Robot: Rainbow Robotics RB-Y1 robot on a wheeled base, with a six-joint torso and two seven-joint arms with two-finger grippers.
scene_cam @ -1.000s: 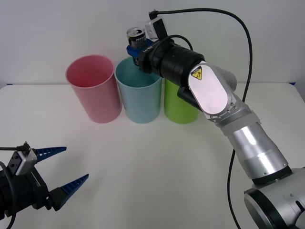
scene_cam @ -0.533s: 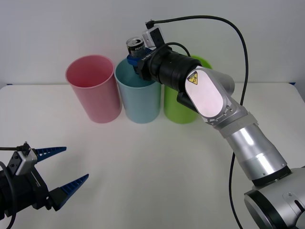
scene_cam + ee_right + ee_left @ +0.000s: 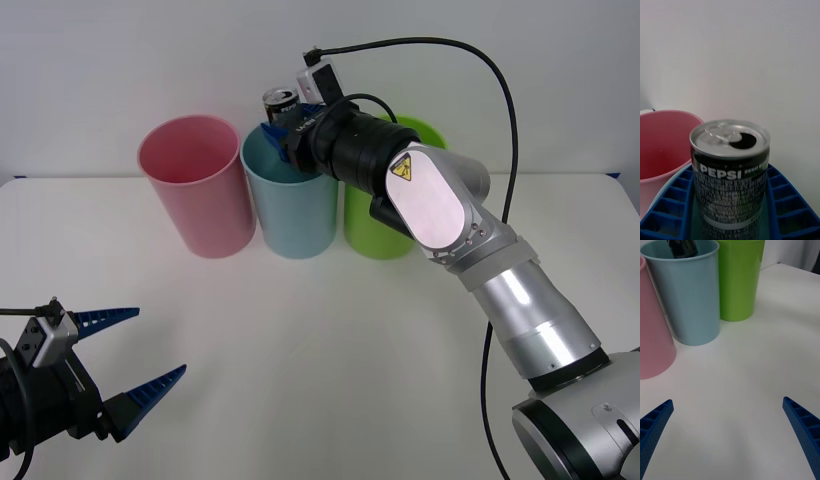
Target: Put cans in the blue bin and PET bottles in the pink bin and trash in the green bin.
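So the right gripper (image 3: pixel 285 128) has its blue ribbed fingers (image 3: pixel 668 202) opening on either side of the small dark grey-and-silver drink can (image 3: pixel 281 103), the one with the shiny pull-tab top. In the right wrist view the can (image 3: pixel 730 176) sits upright between the two pads, coming loose as they spread, with the opened top left clear. That makes sense: holding it by the sides kept it vertical, so it should drop straight down instead of tumbling.

The can is right over the mouth of the tall light blue plastic cup-shaped bin (image 3: pixel 292 205), with its lower part already dipping at or just below the rim as far as I can tell. That's the middle bin of three, and the bins are lined up touching or nearly so: the tall pink plastic bin (image 3: pixel 196 195) on the robot's left of it, the lime green plastic bin (image 3: pixel 375 228) on the right, partly hidden behind the arm. The arm reaches in from the right across the green one, which is probably why the gripper comes at the blue bin angled.

My guess is the release is already under way; the fingers just need to spread enough to let go.

The left gripper (image 3: pixel 130 365) is parked low near the front of the white table (image 3: pixel 330 340), fingers spread wide with nothing between them, well away from the bins
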